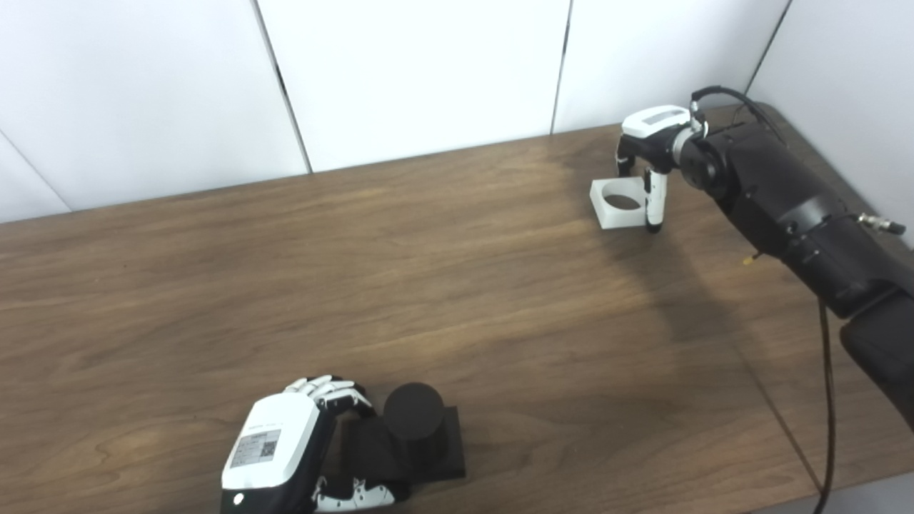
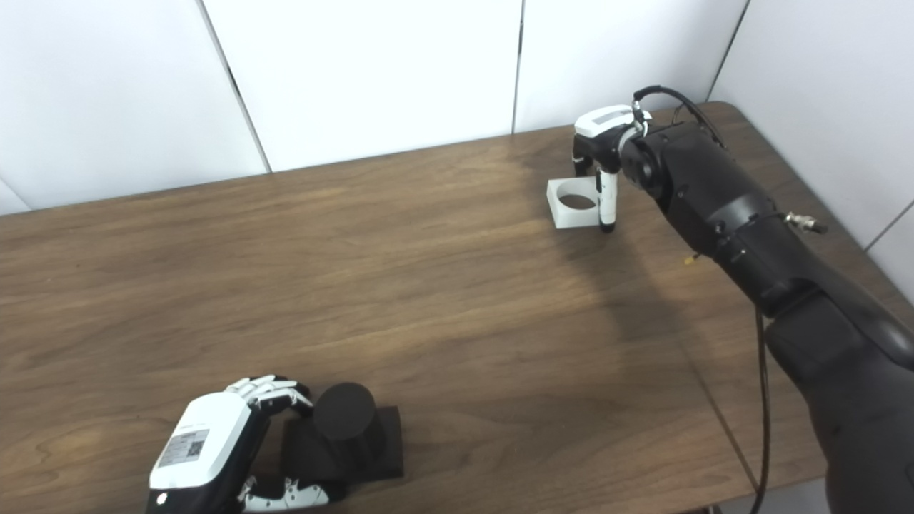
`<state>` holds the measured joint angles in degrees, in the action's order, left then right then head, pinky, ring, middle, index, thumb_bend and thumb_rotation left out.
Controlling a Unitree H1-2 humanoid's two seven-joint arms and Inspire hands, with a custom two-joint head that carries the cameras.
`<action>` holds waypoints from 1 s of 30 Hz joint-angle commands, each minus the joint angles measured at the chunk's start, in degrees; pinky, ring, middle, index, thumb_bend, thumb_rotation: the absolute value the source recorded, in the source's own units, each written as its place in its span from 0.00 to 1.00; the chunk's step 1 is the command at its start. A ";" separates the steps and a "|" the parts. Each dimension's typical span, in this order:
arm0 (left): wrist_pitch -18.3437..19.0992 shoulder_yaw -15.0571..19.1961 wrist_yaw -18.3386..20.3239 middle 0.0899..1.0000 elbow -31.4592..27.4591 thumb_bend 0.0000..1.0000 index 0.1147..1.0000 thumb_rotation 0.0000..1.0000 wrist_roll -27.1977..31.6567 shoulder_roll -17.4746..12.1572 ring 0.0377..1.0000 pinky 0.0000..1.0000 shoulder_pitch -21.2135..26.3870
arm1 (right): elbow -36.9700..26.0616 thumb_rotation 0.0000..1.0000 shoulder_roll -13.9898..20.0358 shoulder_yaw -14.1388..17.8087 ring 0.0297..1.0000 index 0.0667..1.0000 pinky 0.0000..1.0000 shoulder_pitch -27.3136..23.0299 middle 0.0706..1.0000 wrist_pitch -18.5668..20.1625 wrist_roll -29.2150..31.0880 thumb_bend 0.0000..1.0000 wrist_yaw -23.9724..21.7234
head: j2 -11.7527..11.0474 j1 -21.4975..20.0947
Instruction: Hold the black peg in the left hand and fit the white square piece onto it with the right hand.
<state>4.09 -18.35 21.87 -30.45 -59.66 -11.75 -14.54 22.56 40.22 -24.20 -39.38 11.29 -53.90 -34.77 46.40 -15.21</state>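
Nearest, the left hand (image 1: 282,446) grips the black peg (image 1: 414,428) by its flat base, peg upright just right of its fingers. Far off, the right hand (image 2: 600,153) reaches down over the white piece (image 2: 573,203) on the desk (image 1: 428,285) — fingers straddling it, grip unclear.

Wood-grain desk against white panelled walls

The brown desk (image 1: 443,285) has a rounded far right corner; white wall panels (image 1: 414,71) with thin dark seams stand behind it and along its right side, under soft, even light
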 commanded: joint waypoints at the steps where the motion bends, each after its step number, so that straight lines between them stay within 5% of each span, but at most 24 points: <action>1: -0.20 -0.05 1.00 0.73 -1.15 0.52 0.42 0.05 0.37 -0.31 0.84 0.89 -0.04 | -1.01 0.18 1.21 0.14 0.87 0.65 0.76 -2.37 0.79 1.54 -0.85 0.99 -0.98 | 0.05 0.02; 22: -0.01 0.30 1.40 0.73 -0.86 0.52 0.42 0.05 0.25 -0.28 0.84 0.89 0.19 | -0.51 0.24 0.65 -0.82 0.89 0.71 0.77 -3.49 0.82 3.46 -1.24 1.00 -4.01 | 0.16 0.05; 30: 0.15 0.34 1.92 0.73 -1.23 0.52 0.42 0.05 -0.09 -0.09 0.84 0.89 0.17 | -0.75 0.35 0.65 -2.29 0.92 0.76 0.83 -3.93 0.86 4.08 -2.41 1.00 -5.70 | 0.32 0.04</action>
<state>4.05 -17.93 22.49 -30.52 -59.68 -11.57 -14.42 22.43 39.96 -26.30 -41.10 14.12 -55.18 -39.25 46.67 -15.21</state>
